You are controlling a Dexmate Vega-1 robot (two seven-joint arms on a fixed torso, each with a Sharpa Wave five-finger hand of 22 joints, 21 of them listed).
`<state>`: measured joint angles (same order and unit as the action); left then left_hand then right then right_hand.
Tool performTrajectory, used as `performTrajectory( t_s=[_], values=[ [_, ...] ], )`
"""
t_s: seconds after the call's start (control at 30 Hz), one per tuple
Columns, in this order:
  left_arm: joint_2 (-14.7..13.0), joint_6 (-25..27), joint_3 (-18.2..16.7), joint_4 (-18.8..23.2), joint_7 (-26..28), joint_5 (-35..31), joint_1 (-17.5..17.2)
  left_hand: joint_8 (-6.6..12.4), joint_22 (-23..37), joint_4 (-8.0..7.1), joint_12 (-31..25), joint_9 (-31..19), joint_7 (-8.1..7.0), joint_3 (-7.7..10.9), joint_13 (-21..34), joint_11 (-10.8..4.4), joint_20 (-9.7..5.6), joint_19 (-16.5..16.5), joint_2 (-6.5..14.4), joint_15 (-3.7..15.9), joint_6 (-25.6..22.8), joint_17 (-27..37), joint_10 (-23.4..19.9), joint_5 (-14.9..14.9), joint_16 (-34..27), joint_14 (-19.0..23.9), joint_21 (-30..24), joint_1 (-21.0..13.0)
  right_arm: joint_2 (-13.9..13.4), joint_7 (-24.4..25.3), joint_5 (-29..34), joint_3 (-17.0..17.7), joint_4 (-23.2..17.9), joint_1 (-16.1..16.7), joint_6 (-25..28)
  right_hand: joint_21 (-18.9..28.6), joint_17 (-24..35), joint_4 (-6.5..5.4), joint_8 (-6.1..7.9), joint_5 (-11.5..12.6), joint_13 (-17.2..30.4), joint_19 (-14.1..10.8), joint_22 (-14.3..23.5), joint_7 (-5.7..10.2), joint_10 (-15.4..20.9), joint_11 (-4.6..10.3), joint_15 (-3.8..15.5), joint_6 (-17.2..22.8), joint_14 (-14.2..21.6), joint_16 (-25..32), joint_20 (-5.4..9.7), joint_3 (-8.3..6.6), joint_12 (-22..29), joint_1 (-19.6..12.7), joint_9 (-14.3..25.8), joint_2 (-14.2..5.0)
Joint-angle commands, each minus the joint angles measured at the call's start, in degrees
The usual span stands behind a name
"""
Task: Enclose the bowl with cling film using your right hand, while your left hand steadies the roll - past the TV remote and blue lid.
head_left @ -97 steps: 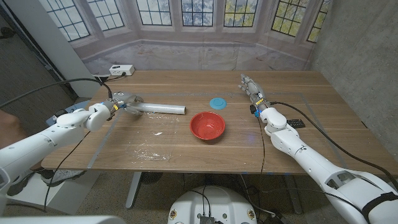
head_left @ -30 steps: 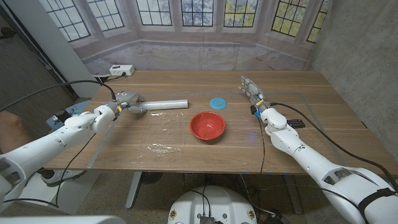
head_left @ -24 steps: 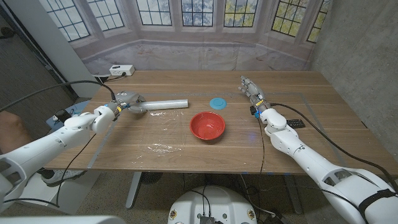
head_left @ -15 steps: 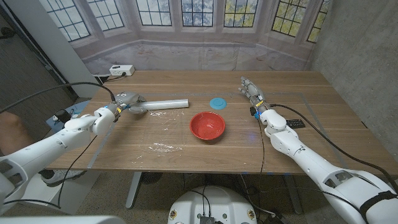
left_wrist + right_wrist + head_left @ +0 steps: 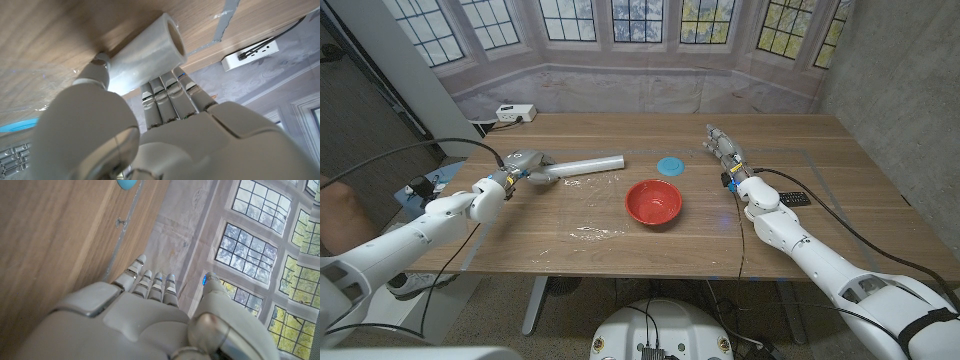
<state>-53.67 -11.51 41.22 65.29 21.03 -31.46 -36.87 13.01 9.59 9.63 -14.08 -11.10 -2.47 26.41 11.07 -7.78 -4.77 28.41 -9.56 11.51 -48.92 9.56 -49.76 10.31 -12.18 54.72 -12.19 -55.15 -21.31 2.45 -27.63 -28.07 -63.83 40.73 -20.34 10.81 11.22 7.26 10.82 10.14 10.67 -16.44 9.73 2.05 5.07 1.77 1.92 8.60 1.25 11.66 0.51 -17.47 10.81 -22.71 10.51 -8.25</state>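
On the wooden bench [image 5: 790, 215], a white power strip [image 5: 515, 113] sits at the far edge in the upper left of the head view, and a sheet of clear film [image 5: 588, 233] drawn off the roll lies on the wood at lower centre-left. The blue lid [image 5: 669, 165] lies just above the red bowl [image 5: 653, 201], near the frame's centre, with the TV remote [image 5: 794, 199] at centre right beside the right forearm. The cling film roll [image 5: 582, 164] lies left of the lid, slanting up to the right; the left hand [image 5: 521, 166] grips its left end, fingers wrapped around the tube. The right hand [image 5: 722, 146] stands right of the lid, well apart from bowl and roll, its fingers straight, close together and holding nothing.
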Motion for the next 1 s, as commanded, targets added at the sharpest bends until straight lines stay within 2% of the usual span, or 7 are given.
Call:
performTrajectory(
  t_s=[0.03,0.13,0.33,0.63,1.0],
  values=[
    [0.99,-1.20,0.04,-1.69,2.72,1.39,-0.33,0.30,0.08,0.04,-0.08,-0.09,-0.08,0.18,0.31,0.19,-0.15,0.86,8.49,0.13,-0.69,0.04,-0.61,-0.15,0.24,0.65,-0.28,-9.40,0.48,-0.09,-0.14,-0.15,0.84,-0.23,-0.02,0.34,0.04,0.32,0.28,0.16,0.17,-0.02,0.18,-0.16,0.37,0.07,2.07,0.36,0.26,0.27,-0.28,0.11,0.33,-0.64,0.15,-0.29],
    [1.02,-1.49,0.02,-1.72,3.13,1.60,-0.37,0.30,0.08,0.01,-0.03,-0.10,-0.09,0.19,0.32,-0.15,-0.19,0.88,8.57,0.16,-0.91,0.02,-0.70,-0.13,0.30,0.81,-0.21,-9.53,0.58,-0.15,-0.19,-0.18,0.98,-0.24,-0.05,0.34,0.05,0.31,0.29,0.15,0.18,-0.04,0.18,-0.11,0.37,0.07,2.06,0.40,0.26,0.27,-0.30,0.12,0.33,-0.63,0.15,-0.29],
    [1.08,-2.41,-0.01,-1.98,4.71,1.58,-0.42,0.34,0.07,-0.04,0.01,-0.12,-0.26,0.15,0.35,0.20,-0.32,1.07,8.67,0.20,-1.46,0.02,-1.00,-0.10,0.37,1.18,-0.11,-9.77,0.55,-0.03,-0.14,-0.16,0.96,-0.17,-0.11,0.34,0.07,0.25,0.31,0.16,0.18,-0.04,0.18,-0.07,0.38,0.06,2.08,0.47,0.25,0.28,-0.29,0.14,0.33,-0.60,0.15,-0.34],
    [0.44,-1.79,-1.25,0.39,6.67,2.18,-2.02,0.24,0.06,-0.07,0.17,-0.15,-0.32,0.14,0.39,-0.03,-0.36,1.19,8.76,0.25,-1.79,-0.04,-1.10,-0.05,0.61,1.41,0.04,-10.06,0.62,-0.23,-0.35,-0.11,1.11,-0.12,-0.23,0.34,0.08,0.22,0.28,0.15,0.18,-0.05,0.18,-0.15,0.41,0.08,2.03,0.42,0.26,0.29,-0.35,0.17,0.33,-0.58,0.15,-0.35],
    [0.43,-1.89,-2.41,1.14,7.81,3.14,-3.06,0.33,0.06,-0.11,0.16,-0.18,-0.59,0.12,0.45,-0.29,-0.55,1.82,9.10,0.46,-2.93,0.03,-1.90,0.07,0.66,2.14,0.09,-10.63,0.85,-0.47,-0.45,-0.15,1.60,-0.30,-0.43,0.34,0.10,0.17,0.30,0.16,0.18,-0.05,0.18,-0.16,0.39,0.08,2.05,0.49,0.28,0.31,-0.37,0.20,0.32,-0.54,0.15,-0.38]
  ],
)
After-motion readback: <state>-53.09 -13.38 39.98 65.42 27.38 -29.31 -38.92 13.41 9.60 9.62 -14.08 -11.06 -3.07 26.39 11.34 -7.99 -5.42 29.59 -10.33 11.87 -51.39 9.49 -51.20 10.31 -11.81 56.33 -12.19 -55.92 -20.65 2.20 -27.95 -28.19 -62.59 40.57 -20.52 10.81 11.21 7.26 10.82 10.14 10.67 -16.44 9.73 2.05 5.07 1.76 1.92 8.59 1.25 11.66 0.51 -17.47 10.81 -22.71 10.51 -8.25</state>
